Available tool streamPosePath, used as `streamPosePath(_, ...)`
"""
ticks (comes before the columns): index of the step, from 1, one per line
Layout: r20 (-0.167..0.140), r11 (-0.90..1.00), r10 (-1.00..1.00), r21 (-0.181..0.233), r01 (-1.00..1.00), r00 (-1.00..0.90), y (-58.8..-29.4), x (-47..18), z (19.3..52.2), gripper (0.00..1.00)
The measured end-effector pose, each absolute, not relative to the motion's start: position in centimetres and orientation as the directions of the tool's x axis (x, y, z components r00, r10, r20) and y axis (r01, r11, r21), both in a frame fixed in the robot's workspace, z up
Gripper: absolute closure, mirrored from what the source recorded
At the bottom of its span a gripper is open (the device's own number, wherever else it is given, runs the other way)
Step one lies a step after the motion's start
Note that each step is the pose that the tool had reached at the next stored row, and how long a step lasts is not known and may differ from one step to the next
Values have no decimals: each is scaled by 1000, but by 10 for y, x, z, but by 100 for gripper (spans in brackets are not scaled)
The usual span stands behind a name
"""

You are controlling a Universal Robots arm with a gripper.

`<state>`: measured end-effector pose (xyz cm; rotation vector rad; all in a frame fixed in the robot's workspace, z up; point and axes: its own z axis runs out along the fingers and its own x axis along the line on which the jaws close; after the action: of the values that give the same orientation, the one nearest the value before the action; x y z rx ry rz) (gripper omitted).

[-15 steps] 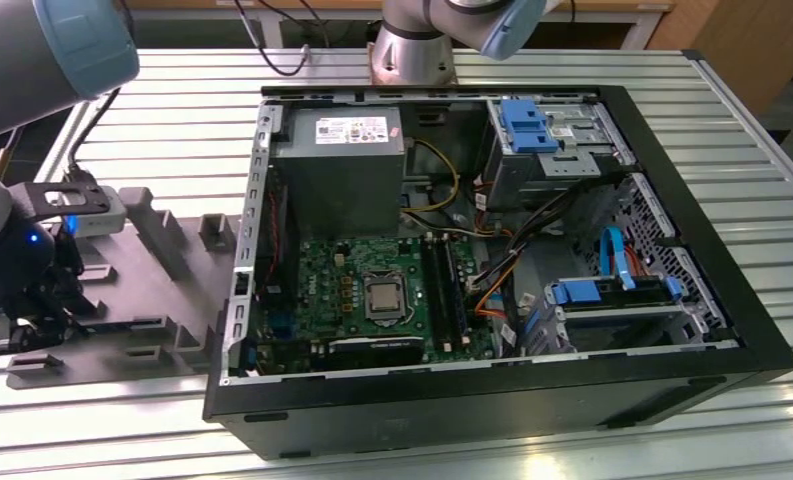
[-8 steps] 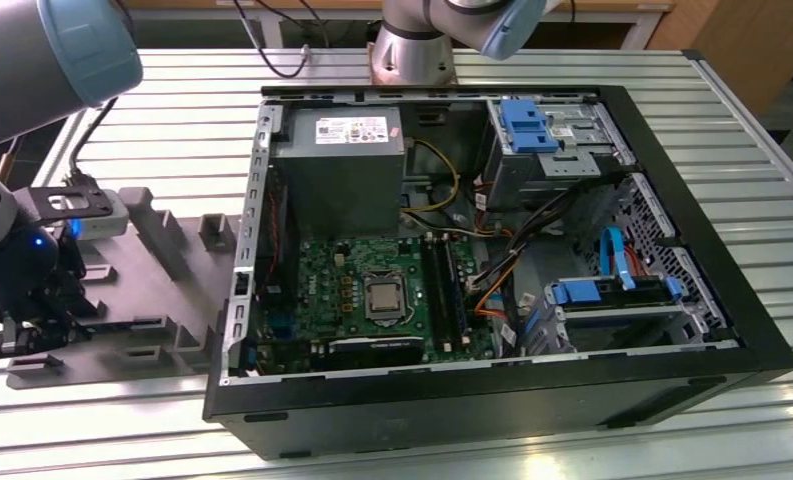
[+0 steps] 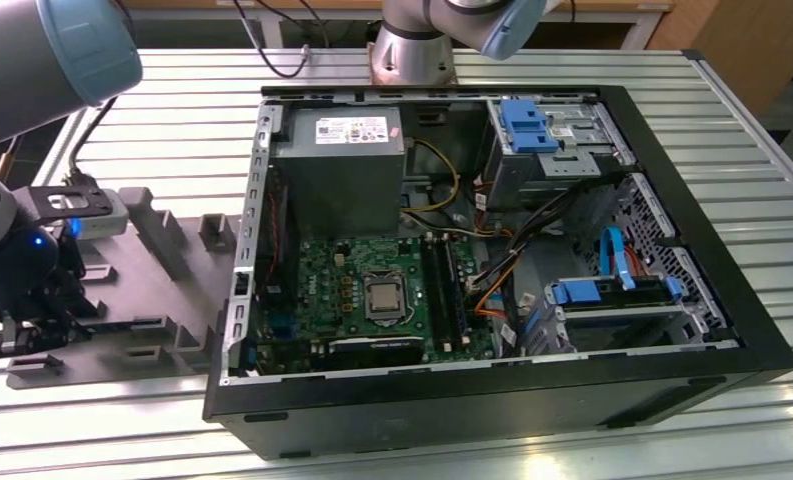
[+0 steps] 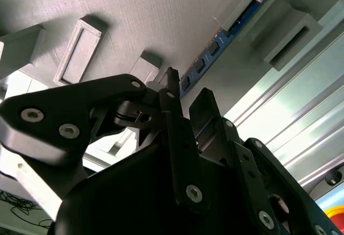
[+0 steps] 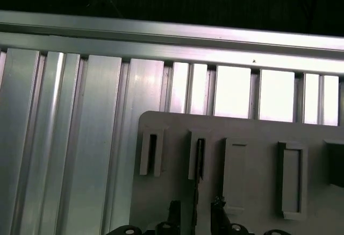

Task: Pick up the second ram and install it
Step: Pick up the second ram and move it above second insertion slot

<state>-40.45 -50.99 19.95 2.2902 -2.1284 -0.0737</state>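
First wrist view: second ram [image 5: 198,161] edge-on, upright in a narrow slot of the grey fixture plate [image 5: 252,127], held there by the slot walls so both flat faces are exposed for a pinch. Gripper [image 5: 195,209] spread, one fingertip on each side of the stick, gaps visible on both sides, so straddling and not clamped. Same story in the second wrist view: blue-green board with its row of black chips running along the fixture channel and in between the fingers [image 4: 171,82], nothing pinched. Likely reason for the pose: fingers lined up across the thin dimension, so closing would grip the faces rather than the chip ends. Exterior view: gripper [image 3: 29,335] low over the fixture at that view's left, on the slatted aluminium tabletop [image 3: 716,130], just beside the open computer case [image 3: 503,410]. Fixture parked next to the case, probably to keep the transfer short. Inside the case: green motherboard [image 3: 336,270] lying flat, long black memory slots [image 3: 443,290] facing up, so reachable from above; grey power supply [image 3: 336,160] further in. Whether a stick already sits in one of those slots: cannot tell. Judged state: pick-up stage, grasp not yet made, ram well apart from its slot, install not done.
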Motion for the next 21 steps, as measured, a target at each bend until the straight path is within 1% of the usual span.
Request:
streamPosePath(6, -25, -74, -997, 43, -996, 73, -510, -405, 200, 64)
streamPosePath(8, -25, -74, -997, 43, -996, 73, -510, -405, 200, 66)
streamPosePath(9, -25, -74, -997, 43, -996, 73, -510, -405, 200, 73)
streamPosePath(21, -25, -74, -997, 43, -996, 73, -510, -405, 201, 73)
